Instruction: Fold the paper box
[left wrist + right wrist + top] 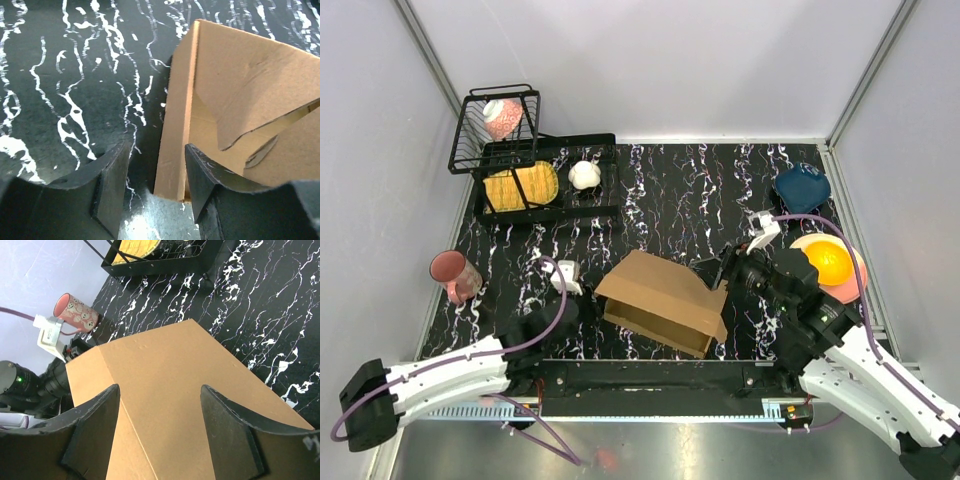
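The paper box (660, 300) is a brown cardboard piece, partly folded, lying near the front middle of the black marbled table. Its lid panel slopes over the body. My left gripper (586, 306) is at the box's left end. In the left wrist view its jaws (156, 150) stand apart around the upright side wall (172, 150); the wall is close to the right finger (200, 175), with a gap to the left one. My right gripper (717, 270) hovers at the box's right end. Its open fingers (160, 387) frame the flat top panel (175, 365) without touching it.
A black wire rack (610, 175) at the back left holds a yellow item (520, 186) and a white object (584, 175). A pink mug (453, 275) stands at the left edge. A blue bowl (802, 186) and a pink plate with an orange item (830, 262) are on the right.
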Robot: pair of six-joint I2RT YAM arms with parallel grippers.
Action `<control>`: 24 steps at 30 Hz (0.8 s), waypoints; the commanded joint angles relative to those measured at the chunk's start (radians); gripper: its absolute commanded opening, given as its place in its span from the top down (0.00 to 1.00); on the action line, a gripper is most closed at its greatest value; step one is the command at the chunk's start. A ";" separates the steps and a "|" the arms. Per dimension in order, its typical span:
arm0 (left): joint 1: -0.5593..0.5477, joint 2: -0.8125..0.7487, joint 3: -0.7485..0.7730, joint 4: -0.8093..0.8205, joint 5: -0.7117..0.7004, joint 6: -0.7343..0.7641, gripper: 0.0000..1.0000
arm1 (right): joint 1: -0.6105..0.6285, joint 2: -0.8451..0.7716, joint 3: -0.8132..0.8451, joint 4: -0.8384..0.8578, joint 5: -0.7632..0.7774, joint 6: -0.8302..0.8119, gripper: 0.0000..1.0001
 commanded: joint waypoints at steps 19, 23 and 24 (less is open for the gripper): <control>-0.001 0.213 0.469 -1.163 -0.542 -0.965 0.48 | 0.003 0.168 -0.169 0.007 -0.290 -0.027 0.53; 0.004 0.152 0.520 -1.085 -0.583 -0.809 0.49 | 0.002 0.255 -0.151 -0.008 -0.290 -0.019 0.53; 0.004 0.137 0.526 -0.964 -0.574 -0.737 0.49 | 0.003 0.281 -0.142 -0.014 -0.290 -0.016 0.54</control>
